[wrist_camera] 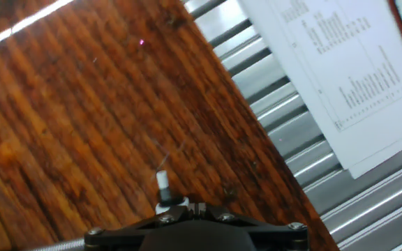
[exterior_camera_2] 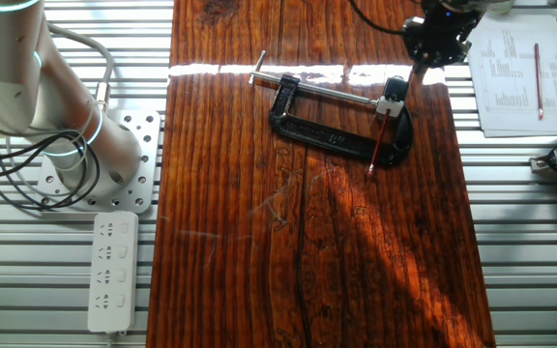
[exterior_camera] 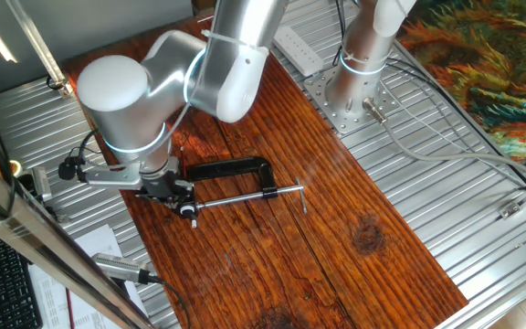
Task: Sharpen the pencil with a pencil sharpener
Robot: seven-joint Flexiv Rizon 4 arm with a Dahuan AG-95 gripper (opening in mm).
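The pencil (exterior_camera_2: 378, 142) is a thin red stick lying across the right end of the black C-clamp (exterior_camera_2: 329, 132), its upper end at the pencil sharpener (exterior_camera_2: 392, 98). The sharpener is a tiny black block with a whitish spot, sitting at the tip of the clamp's screw rod (exterior_camera_2: 322, 89). It also shows in one fixed view (exterior_camera: 191, 209). My gripper (exterior_camera_2: 417, 64) hangs just above and right of the sharpener, apart from the pencil. In the hand view the gripper (wrist_camera: 197, 208) shows its jaws pressed together with nothing seen between them. I can make out the pencil in both fixed views.
A printed paper sheet (exterior_camera_2: 520, 72) with a red pen (exterior_camera_2: 538, 68) lies right of the wooden table (exterior_camera_2: 307, 251). A white power strip (exterior_camera_2: 111, 271) and the arm's base (exterior_camera_2: 114, 159) stand on the left. Metal slats surround the board.
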